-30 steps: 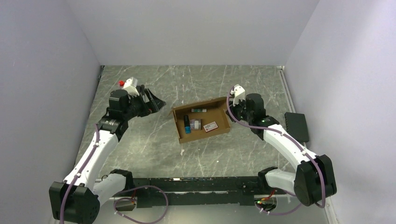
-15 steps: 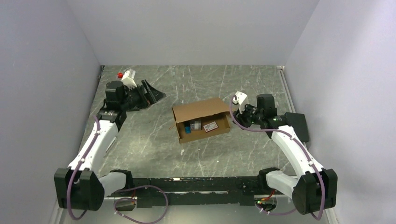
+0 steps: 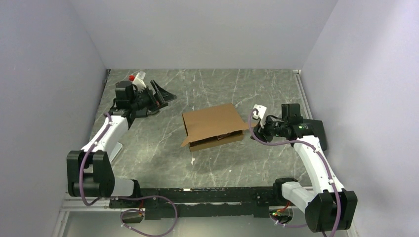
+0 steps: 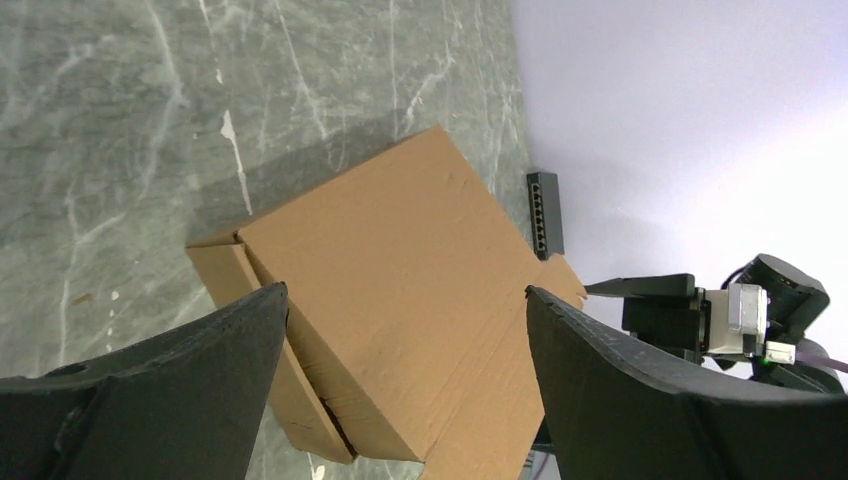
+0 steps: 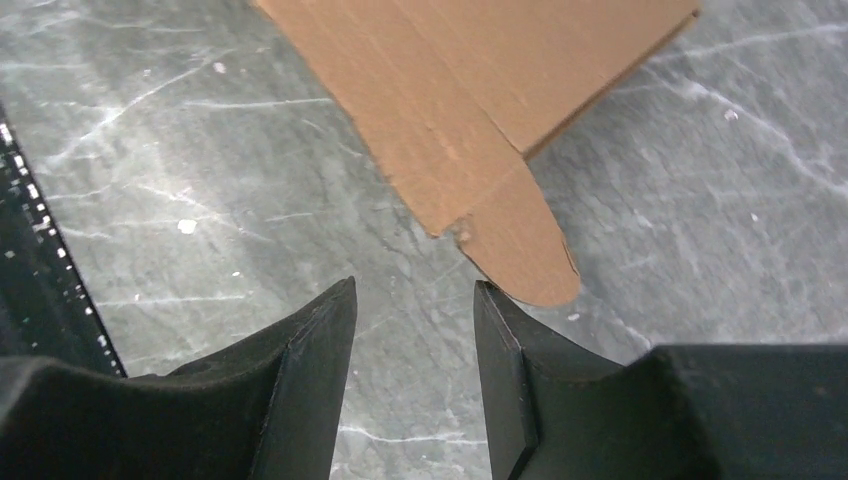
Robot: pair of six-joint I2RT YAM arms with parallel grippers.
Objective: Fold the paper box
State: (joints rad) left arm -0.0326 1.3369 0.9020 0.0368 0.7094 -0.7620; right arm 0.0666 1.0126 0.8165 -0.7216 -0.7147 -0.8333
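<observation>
Paper box (image 3: 213,126) sits near the middle of the marbled table (image 3: 148,153), between the two arms and touching neither. Its long axis runs left to right in the top view, the right end skewed a little toward the far wall. The lid is folded over the top and slopes down toward the far side, where it is hinged. The near long side is the open one, with a dark slit showing under the lid's front edge. A rounded tab (image 5: 522,252) sticks out flat over the table at the right near corner, and a small side flap (image 3: 186,143) juts out at the left near corner.

Left gripper (image 4: 405,300) hangs above the table, well off the box's left end, and is aimed at it, fingers spread wide with nothing between them. Right gripper (image 5: 415,295) is well above the table by the right end, its fingers parted by a narrow gap with only bare table between, the tab just beyond the tip of one finger (image 5: 500,330)
</observation>
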